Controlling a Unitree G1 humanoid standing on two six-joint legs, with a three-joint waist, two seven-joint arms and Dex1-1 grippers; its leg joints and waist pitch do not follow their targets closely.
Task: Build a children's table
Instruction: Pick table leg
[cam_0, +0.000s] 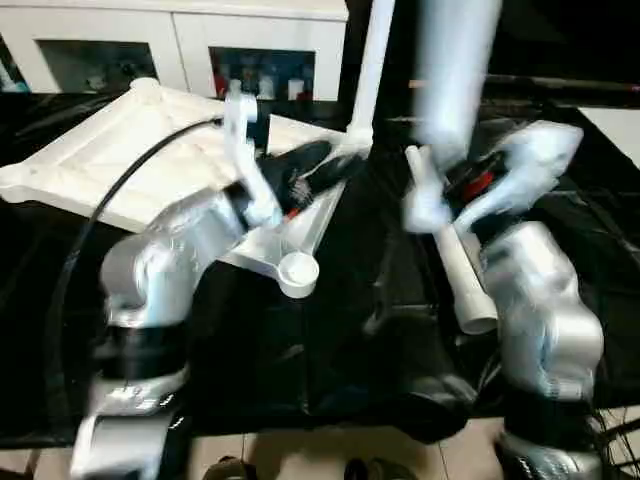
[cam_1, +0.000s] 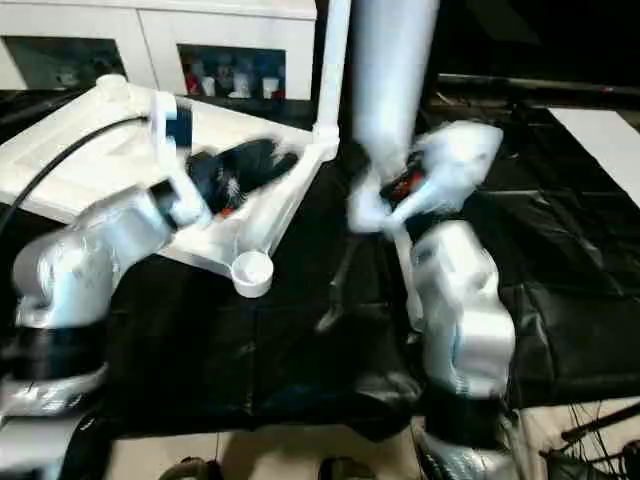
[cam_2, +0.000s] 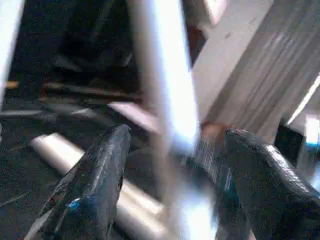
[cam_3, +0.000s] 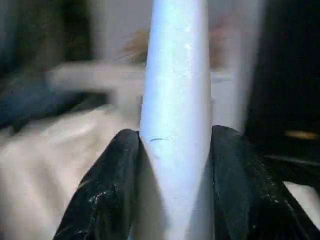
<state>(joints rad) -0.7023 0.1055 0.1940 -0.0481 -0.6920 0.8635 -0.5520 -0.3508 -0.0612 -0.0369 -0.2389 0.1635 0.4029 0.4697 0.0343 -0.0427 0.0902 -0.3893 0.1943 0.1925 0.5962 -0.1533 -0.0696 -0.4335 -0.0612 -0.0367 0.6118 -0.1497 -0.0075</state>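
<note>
On the black-covered table (cam_0: 330, 350) we see the white tabletop (cam_0: 120, 160) lying underside up, one leg (cam_0: 368, 70) standing in its far corner socket; our left gripper (cam_2: 175, 165) hovers above it, fingers apart, while our right gripper (cam_3: 175, 150) has its fingers clamped on a second leg (cam_3: 175, 75), and two more legs lie beside it

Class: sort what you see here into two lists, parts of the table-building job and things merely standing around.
Job:
table top, underside up
leg held in right gripper
leg standing in a corner socket
two legs lying on the black sheet

Not the job:
white cabinet
black cable
</note>
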